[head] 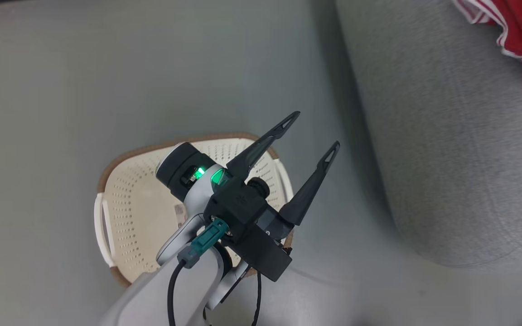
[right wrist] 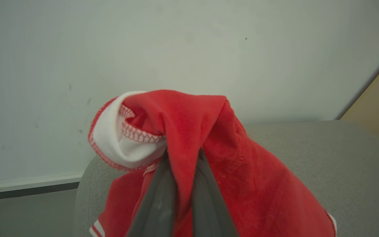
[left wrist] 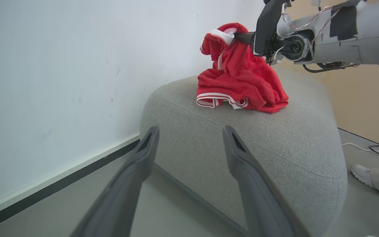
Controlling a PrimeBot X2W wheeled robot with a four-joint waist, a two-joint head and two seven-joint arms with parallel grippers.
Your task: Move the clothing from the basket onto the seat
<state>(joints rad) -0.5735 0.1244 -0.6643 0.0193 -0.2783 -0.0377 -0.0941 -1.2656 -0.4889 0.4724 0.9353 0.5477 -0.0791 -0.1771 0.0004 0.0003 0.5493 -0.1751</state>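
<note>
The right gripper point(right wrist: 180, 158) was clamped shut on the top fold of the red sports garment point(left wrist: 242, 82), which hung straight down from it, hem bunched on the grey sofa point(left wrist: 275, 141); the left gripper point(head: 315, 130) gaped empty above the laundry basket point(head: 129, 199), well apart

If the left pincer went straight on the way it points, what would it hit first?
Probably the grey seat: the left pincer aims at its rounded side, below the red clothing; depth is unclear.

Bare lab-like room; white wall point(left wrist: 44, 82), grey sofa point(left wrist: 275, 141), loose cables point(left wrist: 373, 149)
</note>
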